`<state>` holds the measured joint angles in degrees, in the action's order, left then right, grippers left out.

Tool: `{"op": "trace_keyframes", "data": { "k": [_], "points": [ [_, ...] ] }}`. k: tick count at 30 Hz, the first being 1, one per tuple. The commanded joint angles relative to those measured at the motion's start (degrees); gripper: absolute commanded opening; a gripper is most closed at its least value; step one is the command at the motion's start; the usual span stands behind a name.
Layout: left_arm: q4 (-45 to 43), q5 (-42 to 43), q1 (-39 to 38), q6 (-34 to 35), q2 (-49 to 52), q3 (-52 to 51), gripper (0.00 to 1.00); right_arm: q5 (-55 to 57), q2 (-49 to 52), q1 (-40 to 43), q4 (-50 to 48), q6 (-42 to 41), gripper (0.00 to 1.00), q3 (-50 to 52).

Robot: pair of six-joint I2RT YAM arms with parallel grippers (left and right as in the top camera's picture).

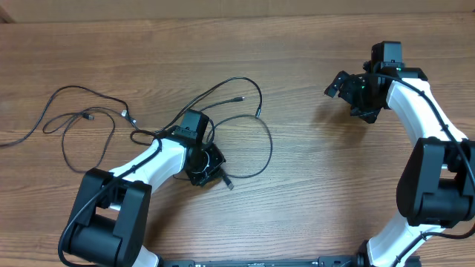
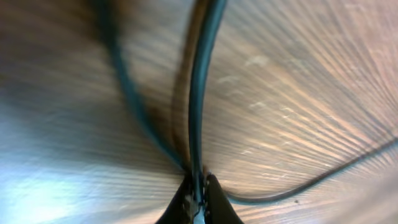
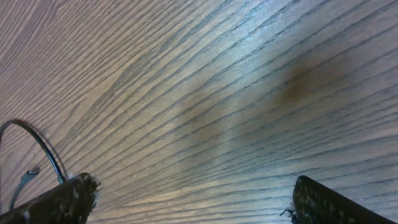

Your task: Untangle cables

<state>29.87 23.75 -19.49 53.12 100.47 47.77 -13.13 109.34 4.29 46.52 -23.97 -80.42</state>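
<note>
- Thin black cables with small plug tips (image 1: 269, 144) lie on the brown wood-grain worktop (image 1: 319, 200). In the overhead view they are mostly in its left half.
- One group spreads at the far left as loose, overlapping loops. A strand from it runs off the left edge, and two plug ends lie near each other inside the loops.
- A second group sits centre-left. One arc rises away from the left arm and ends in a plug tip, and another sweeps wide to the right and curls back toward that arm's wrist.
- The left fingers (image 1: 202, 169) are down at the worktop inside this second group, pinched together on a strand of the cables.
- In the left wrist view that strand (image 2: 200, 87) runs straight up from between the closed fingertips (image 2: 186, 210). A blurred strand lies beside it and a third curves off to the right.
- The right fingers (image 1: 335, 84) are spread wide with nothing in them. They are over bare wood at the upper right, well apart from every cable.
- In the right wrist view the two dark fingertips (image 3: 326, 202) stand at opposite lower corners, with wood grain between them.
</note>
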Motion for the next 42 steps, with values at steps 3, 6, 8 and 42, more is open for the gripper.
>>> {"op": "trace_keyframes", "data": {
  "k": [3,6,8,42],
  "points": [
    [3.0,-16.3,-1.0,-17.6,16.0,-4.3,0.04,0.2,-1.4,0.0,-0.1,0.0,1.00,-0.9],
    [9.6,-18.9,-1.0,-17.6,15.8,1.2,0.04,0.2,-1.4,0.0,-0.1,0.0,1.00,-0.9],
    [12.4,-21.3,-1.1,-17.3,15.1,3.6,0.04,0.2,-1.4,0.0,-0.1,0.0,1.00,-0.9],
    [7.0,-31.6,4.4,-13.7,12.6,4.1,0.31,0.2,-1.4,0.0,-0.1,0.0,1.00,-0.9]
  ]
}}
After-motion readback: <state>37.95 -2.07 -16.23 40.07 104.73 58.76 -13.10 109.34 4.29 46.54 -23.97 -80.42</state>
